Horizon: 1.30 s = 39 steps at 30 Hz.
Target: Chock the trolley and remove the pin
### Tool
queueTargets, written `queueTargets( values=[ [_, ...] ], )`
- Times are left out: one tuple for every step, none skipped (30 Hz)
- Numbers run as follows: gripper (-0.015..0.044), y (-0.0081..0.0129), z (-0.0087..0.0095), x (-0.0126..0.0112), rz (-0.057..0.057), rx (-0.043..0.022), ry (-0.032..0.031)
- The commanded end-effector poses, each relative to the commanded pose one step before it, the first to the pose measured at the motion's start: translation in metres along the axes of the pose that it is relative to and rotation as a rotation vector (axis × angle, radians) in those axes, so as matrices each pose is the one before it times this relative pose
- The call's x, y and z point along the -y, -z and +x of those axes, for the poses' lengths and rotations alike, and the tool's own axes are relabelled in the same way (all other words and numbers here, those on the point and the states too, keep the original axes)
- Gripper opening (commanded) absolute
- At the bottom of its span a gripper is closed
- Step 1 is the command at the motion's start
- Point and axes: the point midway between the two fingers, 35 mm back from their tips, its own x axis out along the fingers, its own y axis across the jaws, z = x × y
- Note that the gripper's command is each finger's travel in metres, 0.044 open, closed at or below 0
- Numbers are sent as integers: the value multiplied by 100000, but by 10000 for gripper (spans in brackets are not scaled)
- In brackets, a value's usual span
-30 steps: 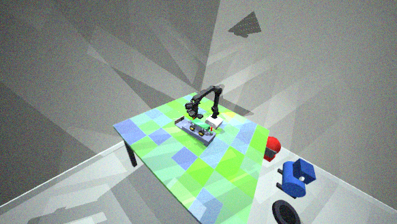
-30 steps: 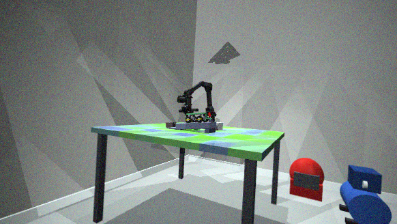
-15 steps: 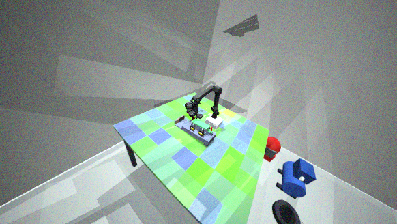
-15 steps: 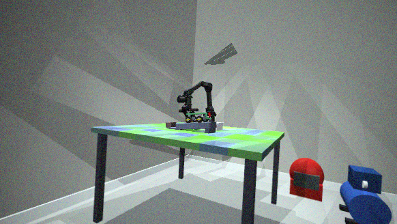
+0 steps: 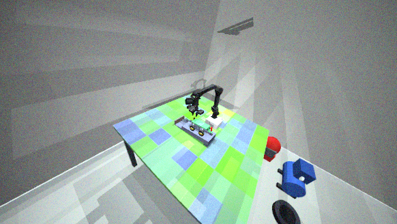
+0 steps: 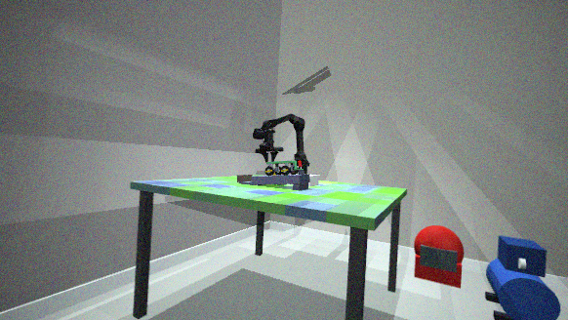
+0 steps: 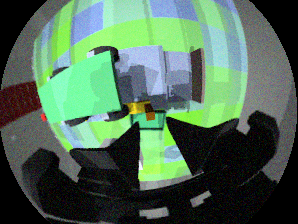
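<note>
The trolley (image 5: 200,126) (image 6: 286,164) (image 7: 80,96), with a green deck and black-and-yellow wheels, stands on the grey-blue ramp (image 5: 185,128) (image 6: 273,180) (image 7: 166,72). The red-headed stop pin (image 5: 211,128) (image 6: 299,163) sticks up at the ramp's uphill end, beside the trolley. The yellow chock's orange handle (image 7: 140,108) shows in the wrist view just downhill of a trolley wheel. My gripper (image 5: 195,114) (image 6: 268,157) (image 7: 152,121) hangs just above the chock, with its fingers open on either side of the handle and clear of it. I cannot make out the green tray.
The arm's white base (image 5: 215,120) stands behind the ramp on the checkered table (image 5: 204,171) (image 6: 342,205). A raised end wall (image 5: 179,120) closes the ramp's low end. A red object (image 5: 272,147), a blue one (image 5: 297,177) and a black tyre (image 5: 284,213) lie on the floor at right.
</note>
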Motion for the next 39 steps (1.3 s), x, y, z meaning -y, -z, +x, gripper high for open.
queueTargets(
  values=[
    [216,0,0,0,0,0,0],
    [242,0,0,0,0,0,0],
    [269,0,0,0,0,0,0],
    [295,0,0,0,0,0,0],
    [269,-38,-59,26,506,316,102],
    [242,-114,-177,77,1517,949,297],
    [216,-191,-294,125,2504,1575,466],
    [190,-195,-295,121,2495,1581,433],
    [190,-120,-165,43,1544,881,205],
    [190,-129,-128,-62,1806,657,56],
    [190,-188,-189,-96,2663,971,55],
    [190,-241,-246,-133,3460,1264,21],
    [190,-211,-219,-129,3083,1127,-29],
    [190,-150,-158,-99,2225,813,-49],
    [190,-86,-15,-308,1886,16,-329],
    [190,-118,-22,-485,2941,2,-514],
    [190,-107,-23,-547,3281,-30,-575],
    [190,-79,-21,-552,3282,-65,-574],
    [190,-51,-19,-556,3282,-100,-571],
    [190,-22,-17,-559,3283,-134,-566],
    [190,6,-15,-560,3283,-169,-559],
    [190,35,-13,-559,3284,-202,-550],
    [190,63,-11,-557,3285,-236,-539],
    [190,92,-9,-554,3285,-269,-526],
    [190,125,0,-537,3328,-359,-486],
    [190,153,2,-530,3331,-389,-465],
    [190,180,4,-522,3332,-417,-443],
    [190,206,6,-513,3333,-444,-419],
    [190,233,8,-502,3334,-470,-394],
    [190,258,10,-490,3335,-494,-367],
    [190,283,12,-476,3336,-516,-338],
    [190,307,14,-461,3337,-537,-309],
    [190,330,16,-445,3338,-557,-278],
    [190,353,18,-428,3339,-574,-246],
    [190,374,20,-410,3338,-590,-212],
    [190,395,22,-390,3341,-604,-178],
    [190,415,24,-370,3343,-616,-143],
    [190,433,26,-349,3344,-626,-108],
    [190,451,28,-326,3345,-634,-72]
  ],
)
